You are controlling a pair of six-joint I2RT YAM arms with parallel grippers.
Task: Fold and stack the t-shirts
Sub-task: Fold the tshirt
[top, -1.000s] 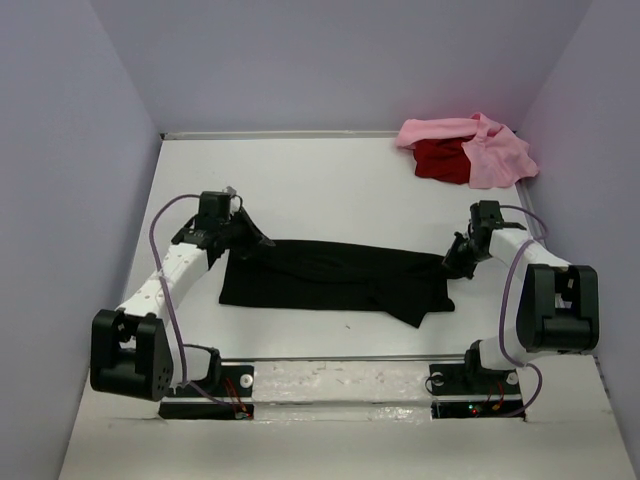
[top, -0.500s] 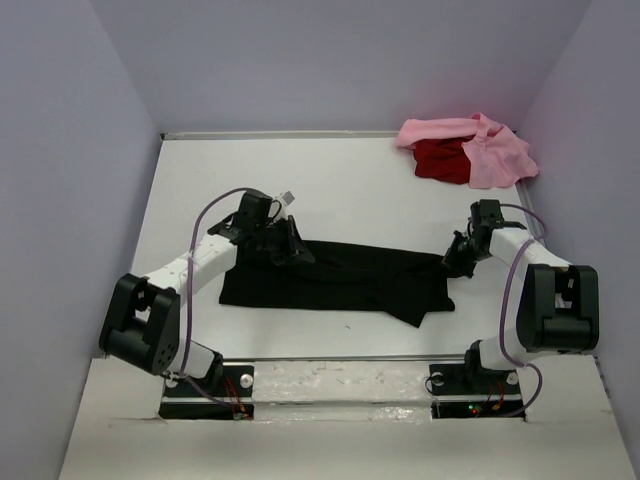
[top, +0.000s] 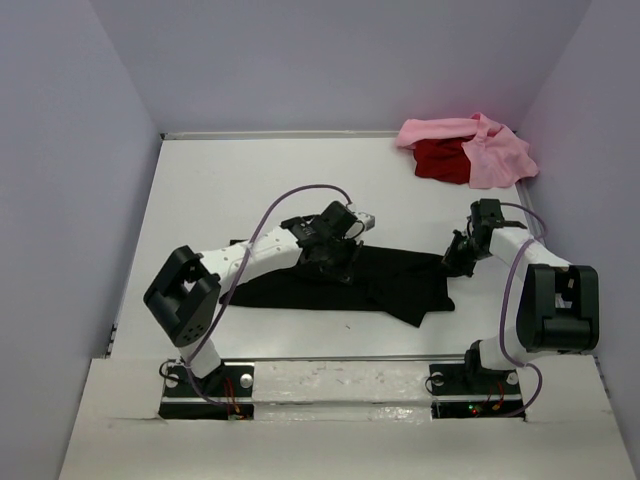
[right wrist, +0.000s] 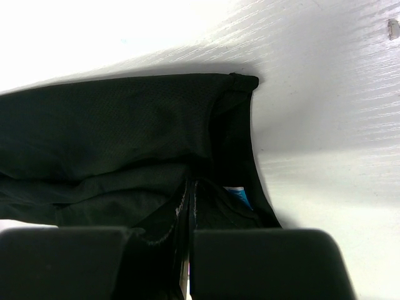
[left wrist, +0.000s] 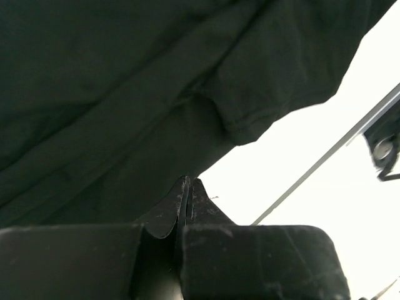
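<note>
The black t-shirt (top: 400,285) lies in a long band across the middle of the white table. My left gripper (top: 340,262) hangs over its middle, shut and empty above the black cloth, with the shirt's left end lying flat on the table. In the left wrist view the closed gripper (left wrist: 188,181) is above the dark cloth (left wrist: 112,94), which fills the upper part of the frame. My right gripper (top: 452,265) is shut on the shirt's right end. The right wrist view shows this gripper (right wrist: 190,182) in folds of black cloth (right wrist: 112,125) beside a small blue label (right wrist: 239,197).
A light pink t-shirt (top: 490,150) and a red t-shirt (top: 440,162) lie crumpled together in the back right corner. Lavender walls close in the table on three sides. A metal rail (top: 340,357) runs along the near edge by the arm bases.
My left gripper has swept right from the shirt's left end to its middle, leaving that end of the black cloth in place. The right gripper has stayed put.
</note>
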